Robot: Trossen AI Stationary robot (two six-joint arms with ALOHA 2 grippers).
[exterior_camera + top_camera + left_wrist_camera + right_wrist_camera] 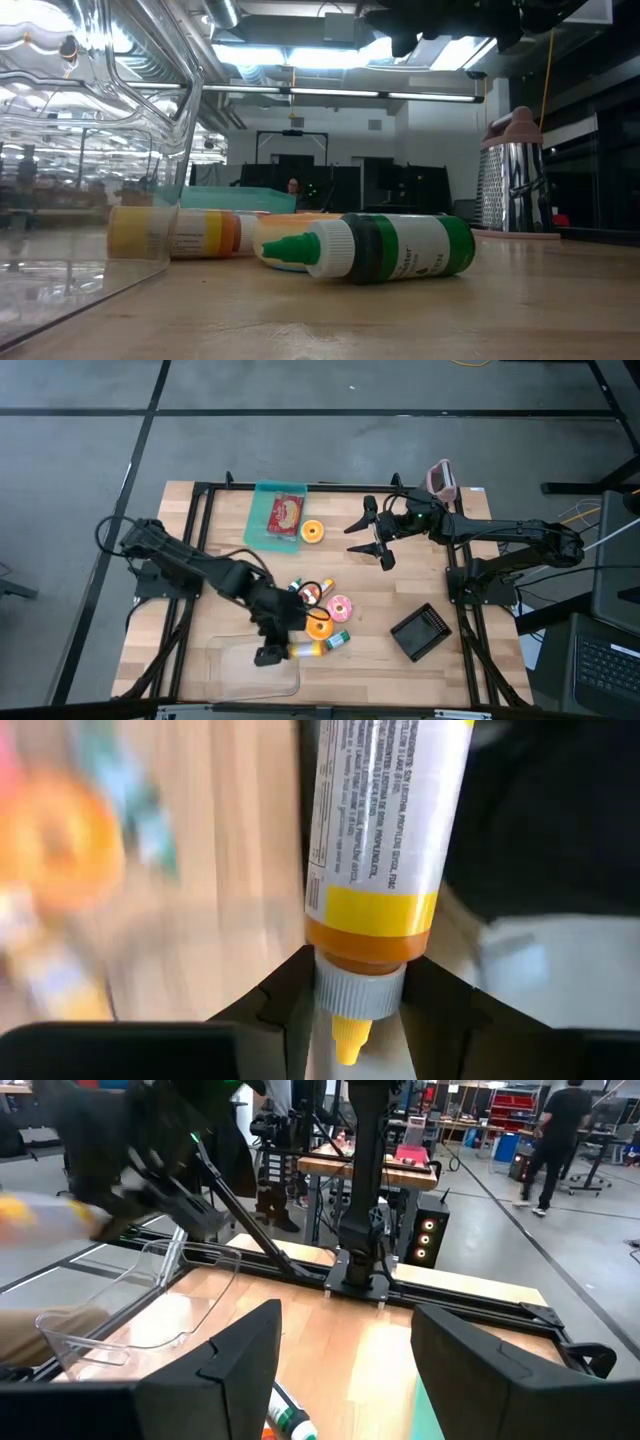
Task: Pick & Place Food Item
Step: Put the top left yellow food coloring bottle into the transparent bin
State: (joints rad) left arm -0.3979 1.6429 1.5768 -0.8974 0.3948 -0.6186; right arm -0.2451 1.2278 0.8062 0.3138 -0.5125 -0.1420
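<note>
A green-capped bottle point(385, 248) lay on its side on the table point(420, 320), a yellow bottle point(175, 232) behind it beside a clear container point(90, 140), a grater point(515, 175) near the right edge.

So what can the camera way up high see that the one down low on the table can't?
Only the high view shows both arms: the left gripper clamped on a yellow bottle beside the clear bin, the right gripper open and raised, plus the teal tray and black box.

Only the low view shows the room's ceiling lights and a distant person.

Both show the green-capped bottle, the grater and the wooden table.
</note>
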